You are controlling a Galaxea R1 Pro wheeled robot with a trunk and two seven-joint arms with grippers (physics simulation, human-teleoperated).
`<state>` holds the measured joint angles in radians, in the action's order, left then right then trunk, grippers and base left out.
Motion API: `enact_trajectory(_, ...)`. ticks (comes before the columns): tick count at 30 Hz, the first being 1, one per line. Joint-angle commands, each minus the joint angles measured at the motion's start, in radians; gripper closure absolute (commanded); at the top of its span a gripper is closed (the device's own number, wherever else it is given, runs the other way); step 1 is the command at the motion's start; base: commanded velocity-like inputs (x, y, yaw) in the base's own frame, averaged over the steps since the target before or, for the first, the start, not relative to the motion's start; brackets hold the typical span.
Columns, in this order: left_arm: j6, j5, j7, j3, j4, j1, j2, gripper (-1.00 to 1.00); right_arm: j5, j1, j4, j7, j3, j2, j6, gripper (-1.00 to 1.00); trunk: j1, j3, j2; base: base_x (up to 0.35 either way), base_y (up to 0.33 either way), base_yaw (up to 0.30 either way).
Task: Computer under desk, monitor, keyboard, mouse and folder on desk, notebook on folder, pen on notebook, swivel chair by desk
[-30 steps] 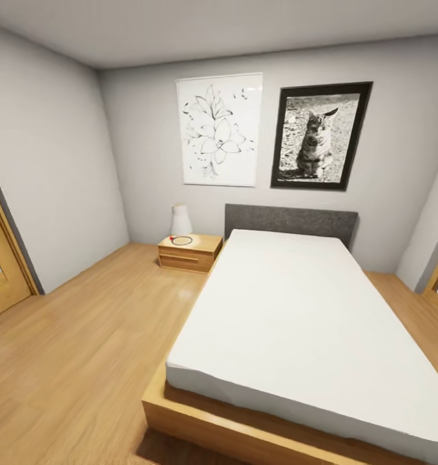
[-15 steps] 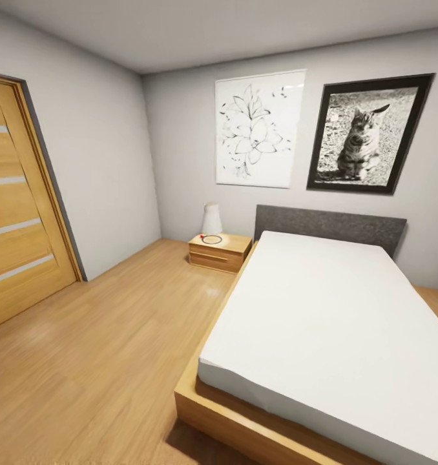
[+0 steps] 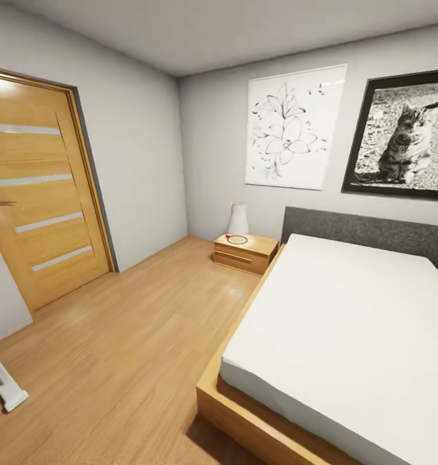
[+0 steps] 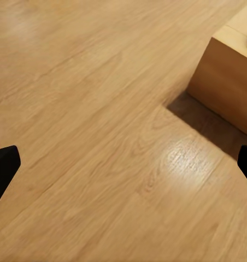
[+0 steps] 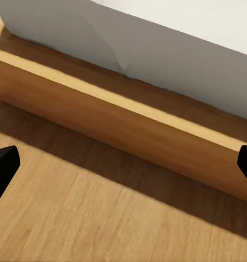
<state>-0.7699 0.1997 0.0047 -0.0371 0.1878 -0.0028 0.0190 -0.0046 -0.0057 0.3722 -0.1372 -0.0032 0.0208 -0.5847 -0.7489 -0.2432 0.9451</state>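
Facing a bedroom from the head view: a bed [image 3: 348, 329] with a white mattress on a low wooden frame fills the right half, its grey headboard [image 3: 367, 230] against the far wall. Wooden nightstand [image 3: 245, 252] sits just beside the bed's head corner, carrying a white vase-like lamp [image 3: 238, 218] and a small ring-shaped item with a red spot [image 3: 236, 239], too small to identify. Two pictures hang above: a white flower drawing [image 3: 294, 127] and a black-framed cat photograph [image 3: 405, 134], side by side. Wooden door [image 3: 41, 194] with pale horizontal strips stands in the left wall. Wood plank floor [image 3: 122, 342] runs between door and bed. At the lower left edge a white strut [image 3: 4, 383] and a pale panel [image 3: 2, 290] are cut off by the frame; cannot tell what they belong to. No desk, chair, computer or other task item can be located from this view. Left wrist view: left gripper [image 4: 123, 166] hangs over bare floor, dark fingertips [image 4: 3, 169] at opposite edges, spread wide, nothing between them; a corner of the wooden bed frame [image 4: 224, 87] lies near. Right wrist view: right gripper [image 5: 123, 169] likewise spread wide and holding nothing, fingertips [image 5: 3, 164] at the edges, aimed at the bed's wooden foot-end rail [image 5: 129, 125] with the mattress edge [image 5: 156, 49] above it.
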Motion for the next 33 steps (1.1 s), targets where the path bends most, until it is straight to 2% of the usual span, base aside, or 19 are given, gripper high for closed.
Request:
enact_trajectory(1, -0.005, -0.002, 0.001, -0.004, 0.000, 0.000, 0.001, -1.00, 0.000, 0.000, 0.000, -0.002, 0.000, 0.000, -0.003, -1.00, 0.000, -0.001, 0.001, 0.000, 0.000, 0.287)
enact_trajectory(10, -0.021, -0.002, 0.059, -0.004, 0.001, 0.000, 0.002, -1.00, 0.000, 0.000, 0.001, -0.002, 0.000, 0.001, -0.003, -1.00, 0.000, -0.003, 0.001, 0.000, 0.000, 0.287)
enact_trajectory(25, -0.044, -0.002, 0.073, -0.007, 0.001, 0.000, 0.008, -1.00, 0.002, 0.000, -0.001, -0.002, 0.001, 0.001, -0.003, -1.00, 0.000, -0.011, 0.001, 0.000, 0.000, 0.286)
enact_trajectory(33, -0.050, -0.002, 0.072, -0.004, -0.002, 0.000, 0.012, -1.00, 0.062, 0.000, -0.014, -0.004, 0.001, 0.001, -0.017, -1.00, 0.000, -0.016, 0.001, 0.000, 0.000, 0.277)
